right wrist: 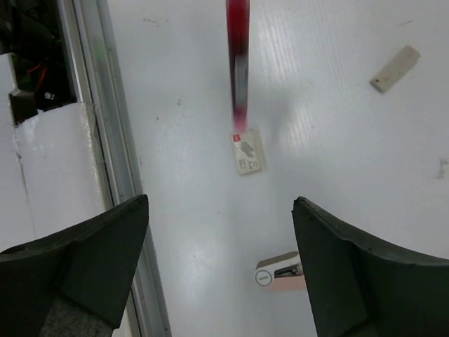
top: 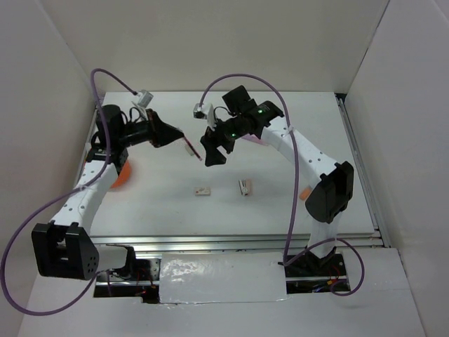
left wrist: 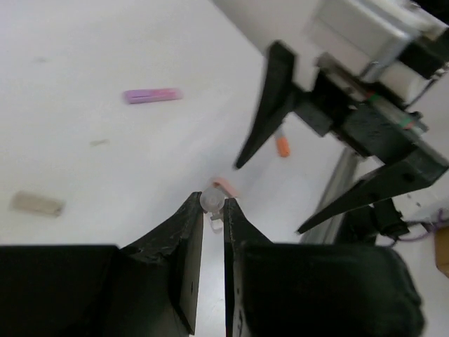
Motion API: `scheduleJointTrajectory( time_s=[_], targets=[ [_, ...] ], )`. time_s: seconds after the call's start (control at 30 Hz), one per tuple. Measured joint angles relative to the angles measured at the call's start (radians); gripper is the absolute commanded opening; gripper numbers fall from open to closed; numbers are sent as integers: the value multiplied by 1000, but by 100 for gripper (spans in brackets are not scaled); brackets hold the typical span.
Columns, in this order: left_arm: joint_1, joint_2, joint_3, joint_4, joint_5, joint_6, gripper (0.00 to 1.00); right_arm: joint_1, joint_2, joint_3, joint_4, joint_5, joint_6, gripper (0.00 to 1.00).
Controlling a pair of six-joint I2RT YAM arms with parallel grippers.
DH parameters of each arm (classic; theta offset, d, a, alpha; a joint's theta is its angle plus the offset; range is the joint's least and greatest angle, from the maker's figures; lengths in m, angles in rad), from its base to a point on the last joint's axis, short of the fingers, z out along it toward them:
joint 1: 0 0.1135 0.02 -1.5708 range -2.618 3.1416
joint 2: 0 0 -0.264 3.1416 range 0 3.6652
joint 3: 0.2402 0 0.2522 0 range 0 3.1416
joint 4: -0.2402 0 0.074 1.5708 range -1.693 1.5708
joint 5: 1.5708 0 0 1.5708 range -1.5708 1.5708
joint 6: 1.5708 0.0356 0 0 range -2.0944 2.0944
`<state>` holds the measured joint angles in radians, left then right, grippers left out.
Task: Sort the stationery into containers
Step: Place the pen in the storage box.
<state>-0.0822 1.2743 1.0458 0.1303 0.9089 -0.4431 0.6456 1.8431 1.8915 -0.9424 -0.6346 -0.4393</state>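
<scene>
Left fingers (left wrist: 184,260) pinch red pen (top: 191,149) by its end; right fingers (right wrist: 91,253) spread.
Shallow hold: pen may pivot or slip before I reach my tub (top: 122,175).

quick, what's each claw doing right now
Left claw: closed, holding the red pen by its end.
Right claw: open, holding nothing.

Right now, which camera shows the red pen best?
The right wrist view: the red pen runs long and large down the frame, though blurred. The top view shows it small, sticking out of the shut left gripper. The left wrist view shows only its pale end between the fingers.
</scene>
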Motion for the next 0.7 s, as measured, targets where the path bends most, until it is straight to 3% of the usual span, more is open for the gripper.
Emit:
scheduleJointTrajectory(
  time_s=[0.03, 0.07, 0.3, 0.53, 0.7],
  targets=[
    [42, 0, 25, -61, -3, 31, 0, -10, -1, 0, 0, -4, 8, 92],
    [94, 0, 55, -126, -10, 68, 0, -26, -2, 0, 0, -10, 17, 100],
    [486, 19, 319, -533, -18, 461, 0, -195, -23, -28, -12, -36, 39, 100],
    [711, 198, 591, -832, -19, 724, 0, -267, -33, -98, -30, -37, 49, 100],
    [830, 317, 686, -962, -50, 838, 2, -294, -33, -135, -50, -37, 46, 100]
  ],
)
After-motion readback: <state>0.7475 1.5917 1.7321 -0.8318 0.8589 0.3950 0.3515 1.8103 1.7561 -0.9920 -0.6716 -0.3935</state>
